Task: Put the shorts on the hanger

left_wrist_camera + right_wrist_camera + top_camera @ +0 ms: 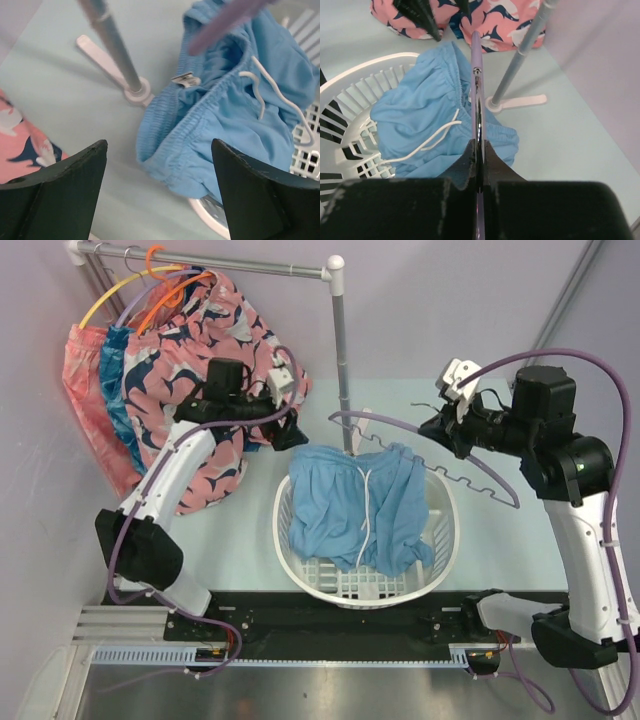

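Observation:
The light-blue shorts (350, 505) with a white drawstring lie heaped in the white basket (440, 560), their waistband hanging over its far rim. My right gripper (447, 428) is shut on the thin lavender hanger (480, 480), holding it above the basket. The hanger (476, 75) runs edge-on out from the shut fingertips (478, 145) over the shorts (420, 110). My left gripper (288, 433) hovers open just left of the waistband. In its wrist view the gripper (159, 145) holds nothing, the shorts (225, 100) lie beyond it, and the hanger (225, 22) is a blur above.
A clothes rack pole (342, 360) stands just behind the basket, its foot (135, 92) on the table beside the waistband. Pink patterned shorts (190, 350) and teal ones hang on orange and yellow hangers at the rail's left end, behind my left arm.

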Available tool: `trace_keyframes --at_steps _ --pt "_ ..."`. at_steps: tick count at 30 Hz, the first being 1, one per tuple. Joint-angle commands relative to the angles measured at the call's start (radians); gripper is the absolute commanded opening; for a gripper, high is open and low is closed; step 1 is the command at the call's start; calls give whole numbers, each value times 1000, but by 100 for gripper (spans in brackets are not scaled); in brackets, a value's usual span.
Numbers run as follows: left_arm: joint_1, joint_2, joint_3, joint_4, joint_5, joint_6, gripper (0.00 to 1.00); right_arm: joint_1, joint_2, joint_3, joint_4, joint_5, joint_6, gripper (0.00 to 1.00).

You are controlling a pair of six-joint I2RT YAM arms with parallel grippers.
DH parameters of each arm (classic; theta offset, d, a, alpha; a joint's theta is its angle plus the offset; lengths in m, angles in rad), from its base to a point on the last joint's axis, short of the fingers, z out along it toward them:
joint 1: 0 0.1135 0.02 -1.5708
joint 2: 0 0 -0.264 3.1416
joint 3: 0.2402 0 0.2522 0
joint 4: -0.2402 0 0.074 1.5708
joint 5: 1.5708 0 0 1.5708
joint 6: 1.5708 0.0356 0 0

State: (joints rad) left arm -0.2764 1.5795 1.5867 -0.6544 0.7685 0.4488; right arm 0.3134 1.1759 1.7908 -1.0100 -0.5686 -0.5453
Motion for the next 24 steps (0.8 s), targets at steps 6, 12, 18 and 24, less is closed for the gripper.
trace_keyframes --at_steps 6,12,18,24 --pt "-200 57 21 -123 -72 382 87 -115 47 10 34 -129 -2 0" --pt "-297 39 -62 -96 -147 507 79 -115 65 9 8 -142 -59 0" --pt "-352 -47 -132 -125 -163 597 24 -115 79 33 -36 -148 -113 0" --pt "-429 -220 -293 -85 -225 653 0 -85 99 47 -133 -160 -221 0"
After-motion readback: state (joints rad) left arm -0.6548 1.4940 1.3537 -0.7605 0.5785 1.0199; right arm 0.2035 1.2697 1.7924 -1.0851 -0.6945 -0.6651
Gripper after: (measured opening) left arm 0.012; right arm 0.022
